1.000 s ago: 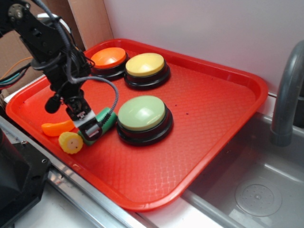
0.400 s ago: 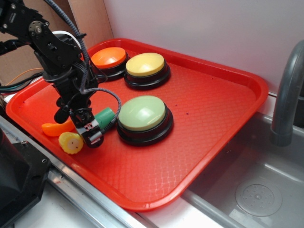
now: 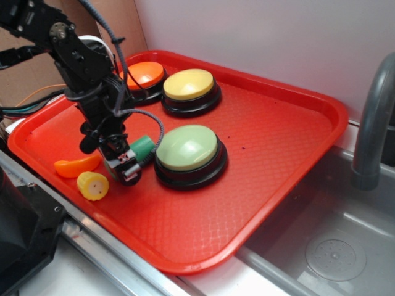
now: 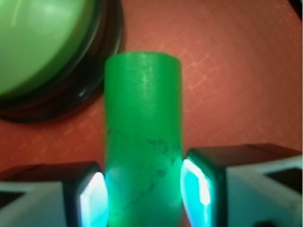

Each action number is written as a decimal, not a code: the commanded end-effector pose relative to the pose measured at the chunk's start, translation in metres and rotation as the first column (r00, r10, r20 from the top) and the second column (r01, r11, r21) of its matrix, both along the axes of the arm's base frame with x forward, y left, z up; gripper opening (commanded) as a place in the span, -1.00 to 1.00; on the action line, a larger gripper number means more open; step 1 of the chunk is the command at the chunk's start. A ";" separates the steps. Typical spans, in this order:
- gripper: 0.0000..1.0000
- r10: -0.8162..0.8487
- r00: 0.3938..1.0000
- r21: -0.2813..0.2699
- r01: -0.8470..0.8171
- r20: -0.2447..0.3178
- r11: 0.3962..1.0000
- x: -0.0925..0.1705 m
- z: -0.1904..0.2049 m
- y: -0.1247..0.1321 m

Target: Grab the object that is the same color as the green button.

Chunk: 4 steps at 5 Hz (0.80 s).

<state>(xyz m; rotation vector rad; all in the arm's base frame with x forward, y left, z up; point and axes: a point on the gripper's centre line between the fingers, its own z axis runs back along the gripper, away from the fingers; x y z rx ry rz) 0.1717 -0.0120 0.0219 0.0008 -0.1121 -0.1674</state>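
Here the green cylinder, matte, faintly dark-scratched, seems pinched between the jaws

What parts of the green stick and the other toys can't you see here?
- Green stick: its near end is cut off by the wrist view's bottom edge; in the exterior view the gripper covers most of it.
- Green button: the wrist view's top and left edges crop it.
- Orange button: the arm hides its left side in the exterior view.
- Whether the stick is lifted off the tray: unclear.
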 end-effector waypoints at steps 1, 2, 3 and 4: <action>-1.00 0.125 0.992 -0.029 -0.124 0.015 0.992 0.005 0.061 0.014; -1.00 0.195 0.980 -0.020 -0.195 0.024 0.981 0.014 0.103 0.025; -1.00 0.250 0.968 -0.048 -0.248 0.033 0.968 0.018 0.135 0.037; -1.00 0.289 0.956 -0.050 -0.287 0.045 0.957 0.021 0.157 0.043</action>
